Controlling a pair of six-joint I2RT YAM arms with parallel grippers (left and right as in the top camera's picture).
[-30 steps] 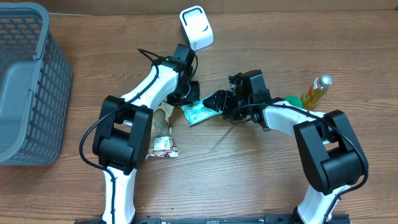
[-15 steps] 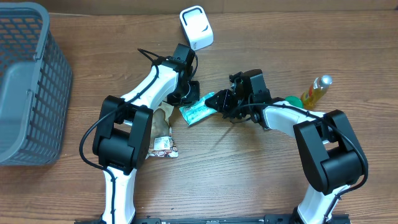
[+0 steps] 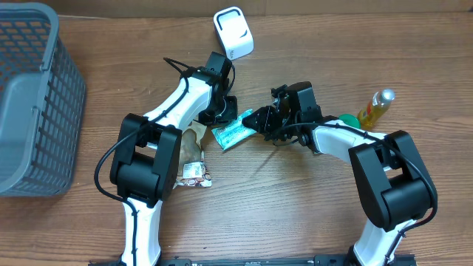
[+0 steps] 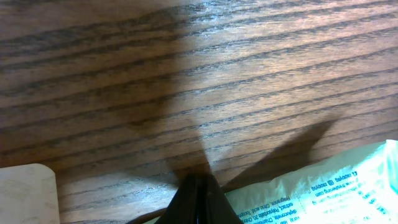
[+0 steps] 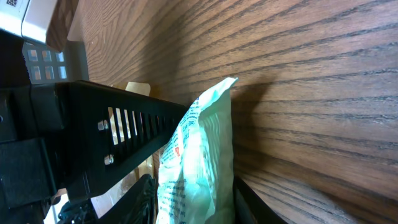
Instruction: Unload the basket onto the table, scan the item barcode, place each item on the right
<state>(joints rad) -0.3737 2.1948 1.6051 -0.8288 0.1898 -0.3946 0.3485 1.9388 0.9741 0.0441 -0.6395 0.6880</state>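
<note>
The packet point(image 3: 233, 134) is found mid-table, between the two grippers. It is judged light, thin and crinkly, likely to flop and slip, so it is best taken by a sealed edge with the printed face kept flat. It is between the right gripper's open fingers, while the left gripper point(image 4: 196, 198) is shut on its edge, holding it. The wooden table point(image 3: 295, 214) is smooth. The scanner point(image 3: 233, 32) is set near, and a basket point(image 3: 29, 96) and a bottle point(image 3: 375, 107) are placed well apart.
</note>
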